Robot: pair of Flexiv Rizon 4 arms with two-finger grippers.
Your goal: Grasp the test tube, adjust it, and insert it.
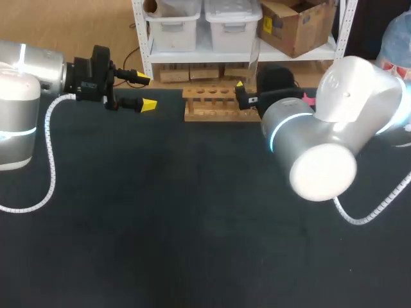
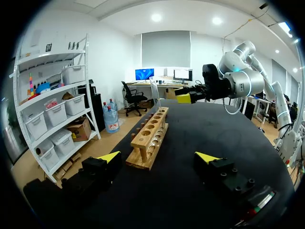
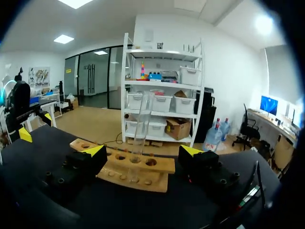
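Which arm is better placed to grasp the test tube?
Right. The right gripper is open at the wooden rack, with the test tube upright in the rack just ahead between its fingers. The left gripper, also open, sits beyond the rack's other end, away from it.

Right jaws: in the head view, all but one yellow tip hidden behind the right arm (image 1: pixel 321 128), at the rack's (image 1: pixel 215 102) right end.
Rack's right end: covered there by those jaws.
Test tube (image 3: pixel 139 124): clear glass, faint above the rack; lower end hidden in a rack hole.
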